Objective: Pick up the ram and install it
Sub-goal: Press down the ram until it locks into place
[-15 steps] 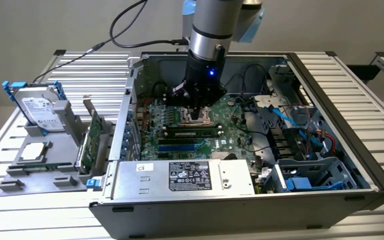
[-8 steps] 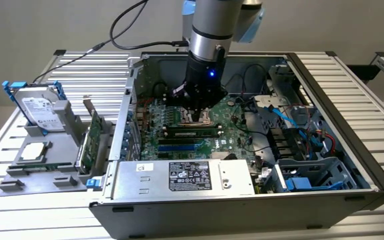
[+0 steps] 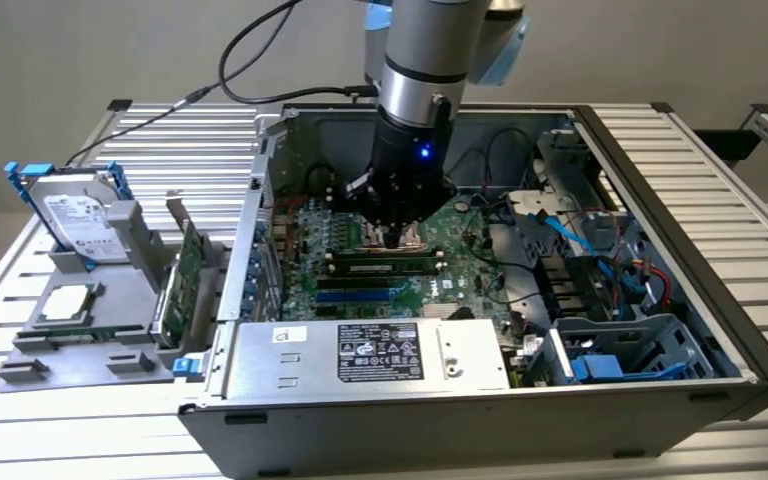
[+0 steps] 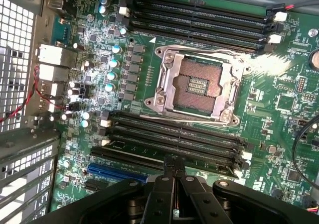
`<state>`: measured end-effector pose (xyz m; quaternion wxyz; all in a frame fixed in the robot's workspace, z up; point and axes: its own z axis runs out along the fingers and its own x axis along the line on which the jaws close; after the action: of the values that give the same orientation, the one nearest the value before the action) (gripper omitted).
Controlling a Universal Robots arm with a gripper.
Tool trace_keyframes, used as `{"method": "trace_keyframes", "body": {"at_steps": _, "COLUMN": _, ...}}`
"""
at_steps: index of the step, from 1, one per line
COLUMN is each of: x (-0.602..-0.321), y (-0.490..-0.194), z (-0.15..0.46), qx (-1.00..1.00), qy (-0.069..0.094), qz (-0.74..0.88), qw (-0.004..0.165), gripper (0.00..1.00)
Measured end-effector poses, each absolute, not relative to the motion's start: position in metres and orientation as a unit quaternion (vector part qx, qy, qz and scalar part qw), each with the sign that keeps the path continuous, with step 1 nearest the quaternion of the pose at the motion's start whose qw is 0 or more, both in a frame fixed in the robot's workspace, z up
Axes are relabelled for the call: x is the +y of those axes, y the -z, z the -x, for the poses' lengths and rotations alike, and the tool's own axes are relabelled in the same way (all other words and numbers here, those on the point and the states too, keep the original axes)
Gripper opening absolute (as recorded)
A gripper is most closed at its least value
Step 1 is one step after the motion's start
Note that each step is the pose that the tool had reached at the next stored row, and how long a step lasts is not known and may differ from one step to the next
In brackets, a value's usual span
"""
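We see the tool [image 4: 173, 165] clenched with nothing in it, fingertips pressed together just above the ram [image 3: 384, 266]. The ram sits seated in a black slot on the motherboard [image 4: 279, 104], beside the CPU socket [image 4: 197, 84].

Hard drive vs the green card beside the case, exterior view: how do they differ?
Look: the hard drive is a silver box with a white label; the green card is a thin circuit board with a metal bracket.
Pose: the hard drive leans back, label towards the camera; the green card stands on edge, seen nearly edge-on.
Shared: both sit in the grey holder outside the case, on the exterior view's left.
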<state>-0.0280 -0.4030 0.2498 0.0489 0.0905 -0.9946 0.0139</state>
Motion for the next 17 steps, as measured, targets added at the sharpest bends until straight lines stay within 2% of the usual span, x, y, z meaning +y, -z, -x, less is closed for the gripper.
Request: {"method": "trace_keyframes", "body": {"at_steps": 17, "x": -0.4095, "y": -0.2519, "z": 0.028, "qx": -0.996, "qy": -0.015, "qz": -0.071, "qw": 0.049, "gripper": 0.11}}
